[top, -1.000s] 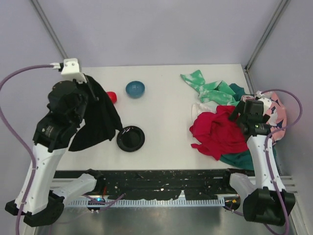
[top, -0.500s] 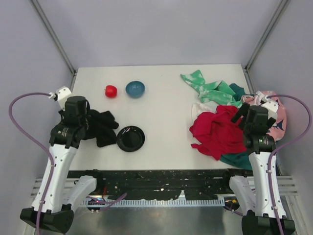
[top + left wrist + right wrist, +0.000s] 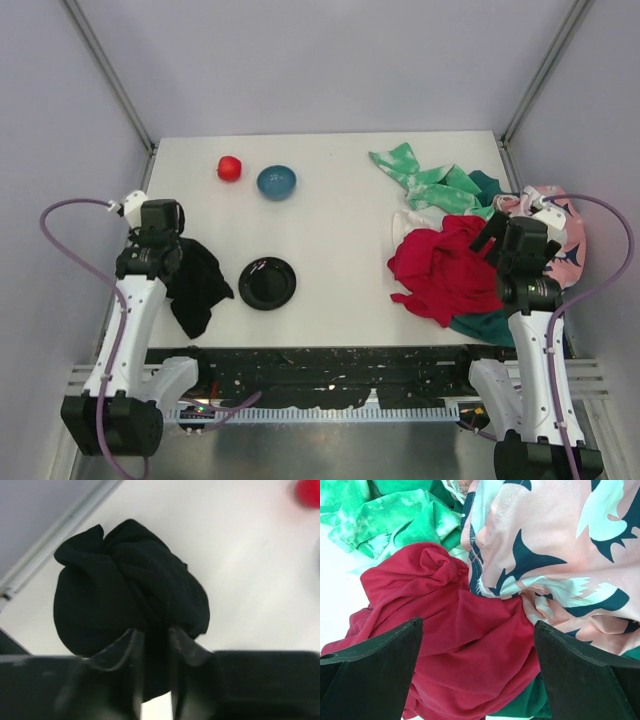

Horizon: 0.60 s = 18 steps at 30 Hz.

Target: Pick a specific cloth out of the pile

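Note:
The black cloth (image 3: 197,285) lies bunched on the table's left side, apart from the pile. My left gripper (image 3: 172,268) is shut on it. In the left wrist view the cloth (image 3: 125,590) fills the middle and a fold is pinched between the fingers (image 3: 132,647) of the gripper (image 3: 152,635). The pile sits at the right: a red cloth (image 3: 445,270), a mint-green patterned one (image 3: 425,180), a pink printed one (image 3: 565,230) and a dark teal one (image 3: 490,325). My right gripper (image 3: 497,240) hovers open and empty over the red cloth (image 3: 460,645) and the pink cloth (image 3: 555,545).
A round black plate (image 3: 267,283) lies just right of the black cloth. A blue bowl (image 3: 276,181) and a red ball (image 3: 229,167) sit at the back left. The table's left rail (image 3: 150,160) runs close to the left arm.
My left arm came down from a raised pose with the black cloth hanging and moved toward the table's left edge. The cloth now rests bunched on the table. The right arm barely moved.

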Available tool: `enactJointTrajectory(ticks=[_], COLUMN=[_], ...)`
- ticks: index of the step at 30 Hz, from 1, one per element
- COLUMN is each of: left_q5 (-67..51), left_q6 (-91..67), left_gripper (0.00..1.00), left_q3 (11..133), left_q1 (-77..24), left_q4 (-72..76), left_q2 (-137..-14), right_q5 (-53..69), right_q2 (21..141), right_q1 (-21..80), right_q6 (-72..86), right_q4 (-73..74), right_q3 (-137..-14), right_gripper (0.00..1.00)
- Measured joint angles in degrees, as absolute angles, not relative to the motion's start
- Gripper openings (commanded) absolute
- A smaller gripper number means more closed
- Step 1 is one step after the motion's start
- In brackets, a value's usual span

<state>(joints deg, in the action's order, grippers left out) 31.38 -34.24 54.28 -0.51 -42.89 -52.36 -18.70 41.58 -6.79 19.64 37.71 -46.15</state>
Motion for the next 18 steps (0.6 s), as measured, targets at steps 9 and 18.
enactJointTrajectory(ticks=[9,18], left_q5=[25.36,20.51], left_q6=[-35.73,-35.59], left_gripper=[1.00,1.00], left_q3=[58.48,57.45], left_q1=[-0.51,-0.49], left_q4=[-45.19,-42.44], left_q2=[-63.18,-47.18], right_q5=[-14.26,-12.23], right_q2=[35.99,31.57], right_q1=[-6.74,-6.74], right_q6=[19.18,18.48], right_q4=[34.39,30.87], right_q3=[-45.41,-44.27], right_gripper=[0.95,0.95])
